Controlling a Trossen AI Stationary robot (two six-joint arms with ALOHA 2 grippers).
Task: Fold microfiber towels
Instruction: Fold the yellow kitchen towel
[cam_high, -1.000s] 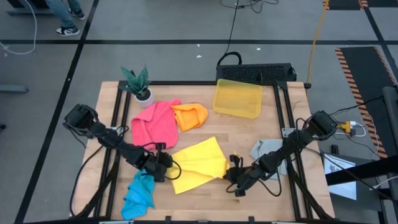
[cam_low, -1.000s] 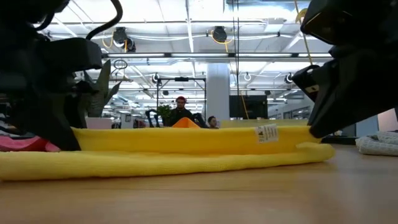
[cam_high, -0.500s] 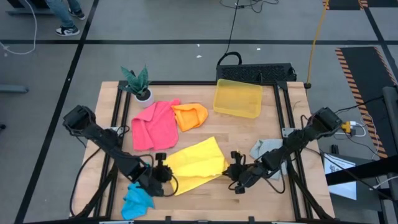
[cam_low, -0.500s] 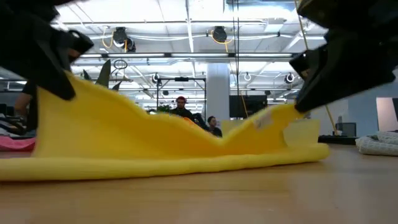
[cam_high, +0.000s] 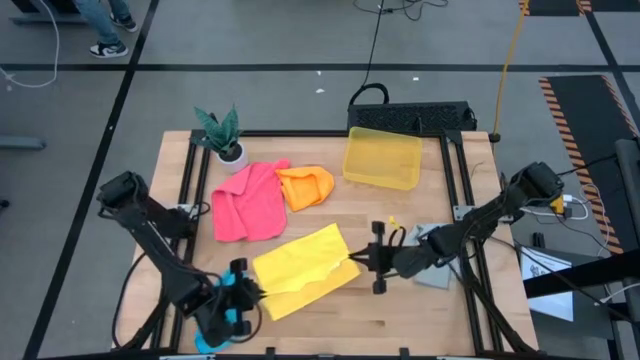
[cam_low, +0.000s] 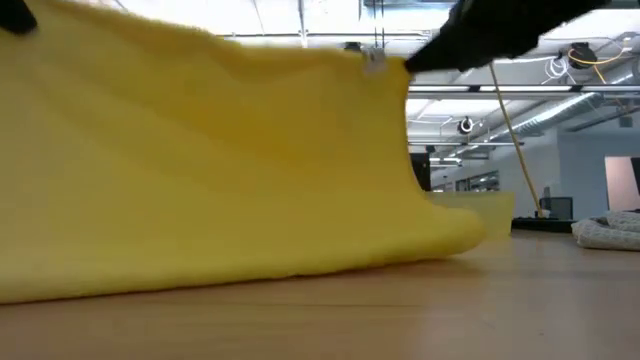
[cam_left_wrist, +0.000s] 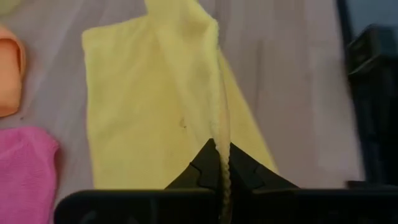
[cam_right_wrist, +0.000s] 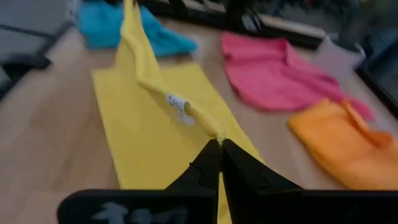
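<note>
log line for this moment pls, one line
step: lifting yellow towel edge to fold | left gripper: shut on one corner | right gripper: shut on other corner | pink towel, orange towel: unfolded on table

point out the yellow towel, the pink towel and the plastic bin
yellow towel (cam_high: 295, 268), high view, middle of the flat part on the table
pink towel (cam_high: 246, 203), high view, centre of the cloth
plastic bin (cam_high: 382, 181), high view, its near rim

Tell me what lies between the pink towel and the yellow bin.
The orange towel lies between the pink towel and the yellow bin, as the high view shows.
</note>
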